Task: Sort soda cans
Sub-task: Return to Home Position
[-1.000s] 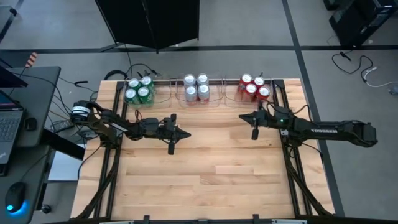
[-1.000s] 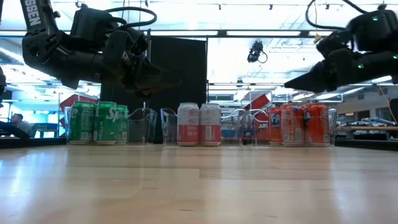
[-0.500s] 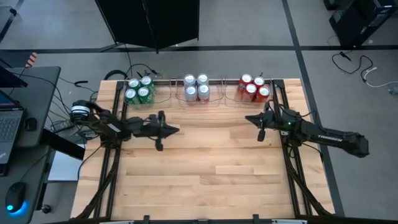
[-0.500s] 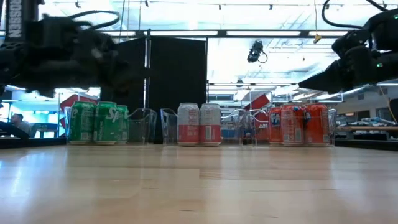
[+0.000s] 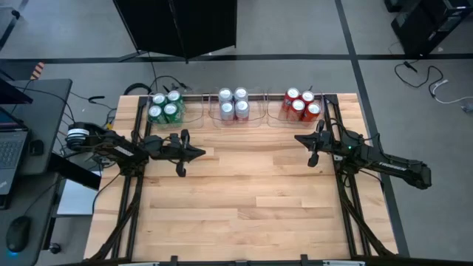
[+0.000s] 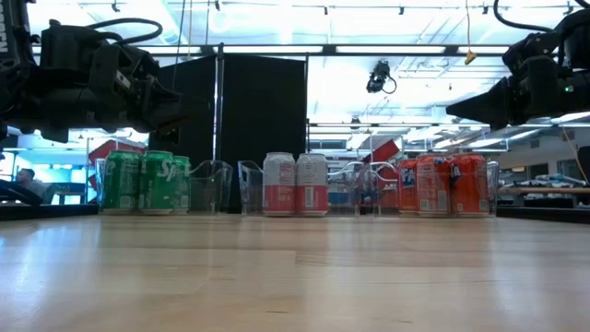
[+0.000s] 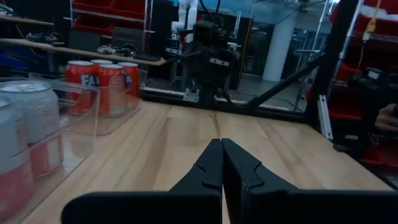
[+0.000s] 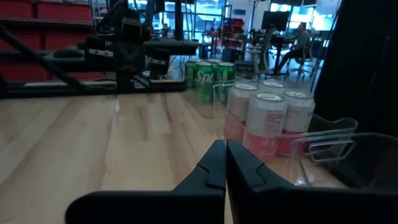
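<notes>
Twelve soda cans stand upright in three clear trays along the table's far edge: green cans (image 5: 165, 108) on the left, silver-white cans (image 5: 233, 105) in the middle, red cans (image 5: 301, 104) on the right. The low view shows the green (image 6: 147, 183), silver-white (image 6: 296, 184) and red (image 6: 442, 184) groups side by side. My left gripper (image 5: 201, 154) hovers shut over the table's left part, nearer than the green cans. My right gripper (image 5: 297, 138) hovers shut nearer than the red cans. Each wrist view shows its fingers closed together (image 7: 221, 155) (image 8: 224, 158).
The clear trays (image 5: 259, 117) have thin walls that rise about as high as the cans. Bare wooden tabletop (image 5: 244, 199) spreads from the arms to the near edge. Black frame rails (image 5: 347, 192) run along both sides. A desk with a laptop and mouse (image 5: 18, 236) stands left of the table.
Both arms have drawn back from the table's middle: my left gripper toward the left edge, my right gripper toward the right edge. Both have stayed shut. The cans have not moved.
</notes>
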